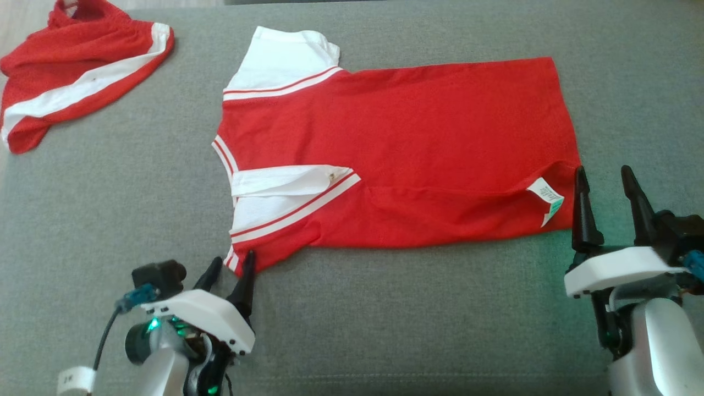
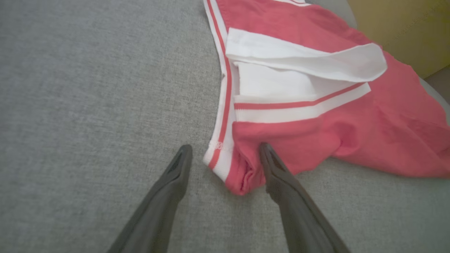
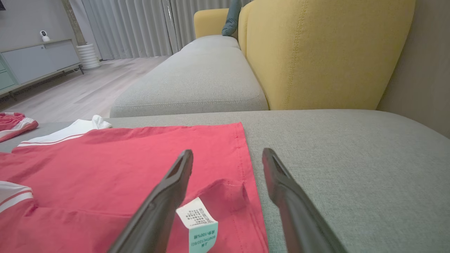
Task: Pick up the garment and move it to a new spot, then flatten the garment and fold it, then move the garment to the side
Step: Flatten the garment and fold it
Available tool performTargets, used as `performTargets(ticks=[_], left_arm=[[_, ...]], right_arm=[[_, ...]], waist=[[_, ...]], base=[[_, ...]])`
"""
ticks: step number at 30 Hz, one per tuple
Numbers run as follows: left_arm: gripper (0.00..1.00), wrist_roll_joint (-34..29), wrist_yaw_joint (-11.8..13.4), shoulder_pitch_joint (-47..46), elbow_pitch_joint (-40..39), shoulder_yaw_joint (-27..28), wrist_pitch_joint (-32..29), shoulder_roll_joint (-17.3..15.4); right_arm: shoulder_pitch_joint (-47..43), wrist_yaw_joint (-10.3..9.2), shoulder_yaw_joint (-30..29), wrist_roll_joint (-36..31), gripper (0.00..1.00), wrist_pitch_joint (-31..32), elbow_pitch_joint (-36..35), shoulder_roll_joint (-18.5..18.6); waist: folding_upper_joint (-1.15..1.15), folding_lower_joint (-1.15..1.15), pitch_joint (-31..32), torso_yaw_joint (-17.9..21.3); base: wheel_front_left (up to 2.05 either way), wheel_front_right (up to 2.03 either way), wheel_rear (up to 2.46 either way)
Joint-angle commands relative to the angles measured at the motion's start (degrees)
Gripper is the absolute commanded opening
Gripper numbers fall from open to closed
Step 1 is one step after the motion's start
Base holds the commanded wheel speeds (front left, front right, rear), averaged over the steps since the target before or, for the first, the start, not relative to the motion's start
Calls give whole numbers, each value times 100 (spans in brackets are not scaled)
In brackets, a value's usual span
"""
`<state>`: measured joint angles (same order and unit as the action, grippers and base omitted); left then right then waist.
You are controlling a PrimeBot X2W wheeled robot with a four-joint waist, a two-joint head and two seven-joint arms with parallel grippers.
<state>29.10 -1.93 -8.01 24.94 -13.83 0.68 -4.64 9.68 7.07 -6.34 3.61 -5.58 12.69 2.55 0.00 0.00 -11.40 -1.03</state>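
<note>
Grey woven seat cushion (image 1: 385, 319) lies under both arms. Nearest is the left pincer (image 1: 234, 258) (image 2: 225, 147), its dark fingers spread and grasping nothing. A bunched corner of the bright red mesh sports jersey with white panels (image 1: 396, 143) (image 2: 316, 140) (image 3: 123, 165) sits between its tips, the white double-stripe edge toward one finger and red cloth touching the other. Just beyond those tips a white sleeve panel (image 2: 306, 58) is folded over on itself. The right pincer (image 1: 603, 169) (image 3: 227, 151) is likewise released and holds nothing. One of its fingers hangs over the jersey's hem corner and the other over bare cushion, with the hem edge running between them. A small white care label with a teal end (image 1: 547, 199) (image 3: 198, 225) lies turned out just beside the finger over the cloth. Ahead of both pincers the jersey is spread fairly flat. Well beyond the left pincer, a second crumpled red-and-white garment (image 1: 71, 82) (image 3: 14, 123) rests near the cushion's edge. Beyond the right pincer stands a mustard-yellow upholstered backrest (image 3: 316, 52).
</note>
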Motion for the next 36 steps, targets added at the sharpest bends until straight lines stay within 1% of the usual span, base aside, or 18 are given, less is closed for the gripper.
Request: performTargets(ticks=[1, 2, 3, 4, 6, 11, 15, 20, 26, 31, 32, 33, 34, 36], left_arm=[[91, 48, 32, -208, -36, 211, -43, -33], [70, 90, 23, -221, 23, 211, -83, -23], [43, 119, 15, -233, 73, 201, -123, -17], [32, 137, 3, -246, 107, 190, -145, -12], [0, 158, -29, -263, 154, 150, -185, -6], [0, 191, -85, -275, 63, 97, -139, 9], [0, 209, -10, -244, -207, 197, 73, -9], [0, 209, 94, -137, -535, 290, 211, -74], [0, 243, 165, -49, -774, 313, 244, -78], [0, 256, 171, -29, -855, 266, 267, -63], [0, 254, 172, -32, -863, 249, 278, -57], [0, 252, 172, -33, -870, 234, 291, -51], [0, 252, 171, -32, -875, 224, 307, -47], [0, 243, 170, -28, -886, 212, 356, -46]], right_arm=[[115, 42, 137, 33, 100, -84, -216, 33], [114, 42, 141, 34, 100, -83, -215, 33], [113, 42, 144, 35, 100, -80, -214, 33], [112, 42, 146, 35, 100, -77, -213, 33], [107, 42, 142, 34, 100, -63, -206, 33], [57, 42, 77, 9, 100, 99, -98, 33], [48, 42, -115, -26, 100, 347, 170, 32], [156, 42, -385, -166, 100, 626, 622, 32], [405, 42, -481, -306, 100, 941, 1133, 32], [628, 42, -504, -289, 100, 1132, 1560, 32], [654, 42, -484, -250, 98, 1173, 1645, 32], [671, 42, -461, -191, 67, 1231, 1734, 32], [688, 42, -431, -117, 47, 1277, 1806, 32], [712, 42, -412, -9, 18, 1327, 1920, 32]], waist=[[0, 0, -16, 23], [0, 0, -22, 36], [0, 0, -28, 47], [0, 0, -33, 58], [0, 0, -37, 73], [0, 0, -36, 73], [0, 0, -31, 32], [0, 0, -29, -81], [0, 0, -64, -183], [0, 0, -97, -243], [0, 0, -100, -254], [0, 0, -100, -260], [0, 0, -97, -262], [0, 0, -86, -257]], base=[[0, 0, 0], [0, 0, 0], [0, 0, 0], [0, 0, 0], [0, 0, 0], [0, 0, 0], [0, 0, 0], [0, 0, 0], [0, 0, 0], [0, 0, 0], [0, 0, 0], [0, 0, 0], [0, 0, 0], [0, 0, 0]])
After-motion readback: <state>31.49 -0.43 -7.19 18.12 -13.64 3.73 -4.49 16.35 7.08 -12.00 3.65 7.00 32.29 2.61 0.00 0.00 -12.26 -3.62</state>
